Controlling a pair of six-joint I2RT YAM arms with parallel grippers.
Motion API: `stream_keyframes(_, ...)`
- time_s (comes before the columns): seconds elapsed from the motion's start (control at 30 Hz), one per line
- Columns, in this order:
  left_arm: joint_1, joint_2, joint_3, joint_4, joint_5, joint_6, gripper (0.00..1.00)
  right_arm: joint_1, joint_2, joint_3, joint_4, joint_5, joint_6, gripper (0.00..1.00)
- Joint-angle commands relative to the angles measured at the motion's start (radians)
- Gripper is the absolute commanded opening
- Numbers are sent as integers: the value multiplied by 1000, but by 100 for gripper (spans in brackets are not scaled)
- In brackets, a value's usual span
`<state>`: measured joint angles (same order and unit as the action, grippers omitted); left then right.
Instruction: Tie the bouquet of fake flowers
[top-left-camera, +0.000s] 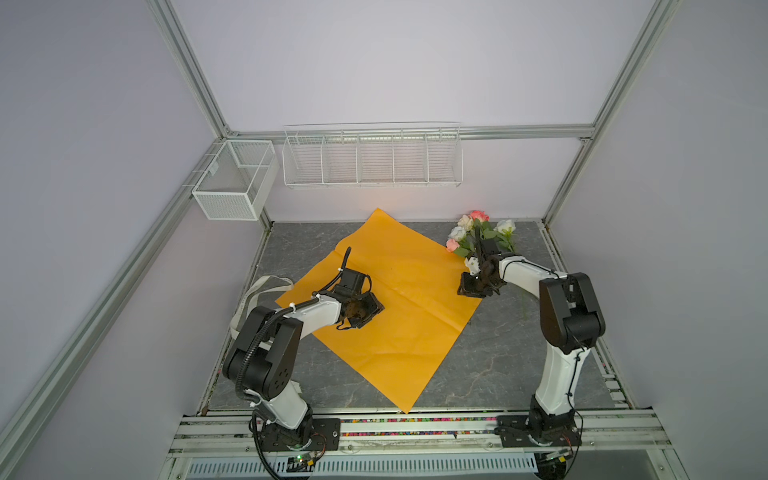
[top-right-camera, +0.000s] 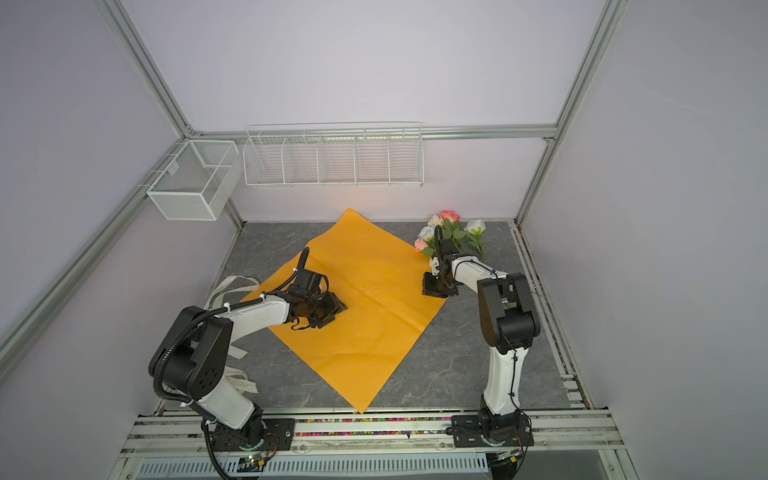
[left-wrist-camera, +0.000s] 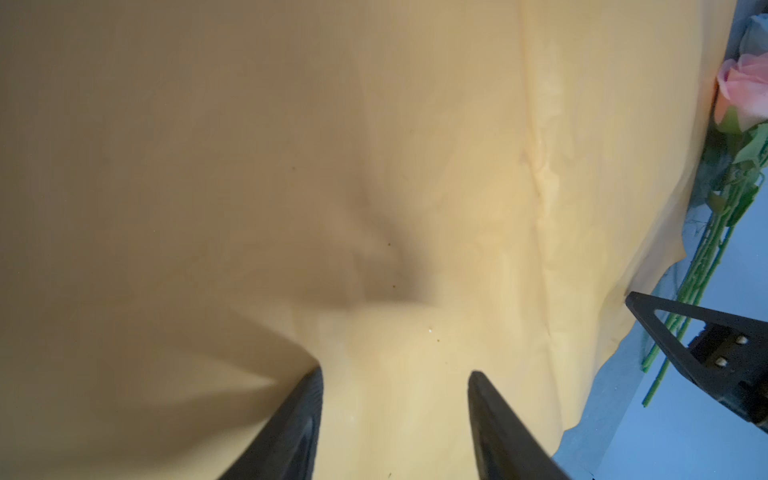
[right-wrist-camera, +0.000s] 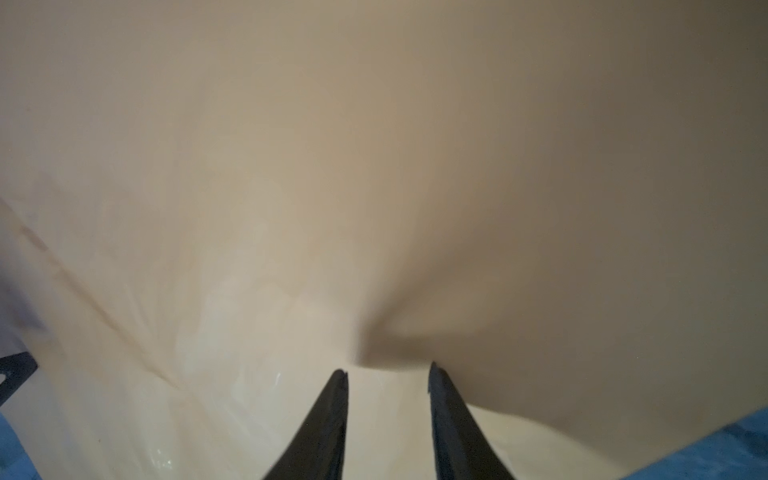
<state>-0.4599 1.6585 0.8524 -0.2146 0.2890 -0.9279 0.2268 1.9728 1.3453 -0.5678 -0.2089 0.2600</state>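
Now the orange paper (top-left-camera: 399, 299) lies flat like a diamond on the grey table (top-left-camera: 498, 365); free table stays at its near right. The left gripper (left-wrist-camera: 395, 374) hovers released over the paper's left part, and the right gripper (right-wrist-camera: 388, 368), also released, over its right corner. The fake flowers (top-left-camera: 478, 217), pink, cream and white, lie unwrapped at far right, just beside the paper's edge. The cream ribbon (top-right-camera: 240, 383) lies left.

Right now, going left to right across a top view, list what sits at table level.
Ribbon → left hand → right hand. The paper lies under both hands and the flowers overlap the right hand, so both are left out.
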Motion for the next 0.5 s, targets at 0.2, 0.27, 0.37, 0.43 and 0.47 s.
stream_keyframes(0.2, -19, -128, 65, -75, -63, 32, 59, -282, -68, 210, -173, 195, -137, 44)
stream_keyframes(0.27, -19, -148, 86, -105, -62, 59, 59, -352, -25, 249, -191, 186, -134, 44)
stream_keyframes(0.37, -19, -176, 82, -105, -45, 76, 60, -404, 30, 305, -187, 174, -135, 43)
stream_keyframes(0.43, -20, -186, 79, -100, -23, 81, 60, -415, 81, 373, -201, 158, -134, 43)
stream_keyframes(0.47, -20, -188, 76, -95, -12, 83, 60, -418, 113, 410, -215, 155, -136, 43)
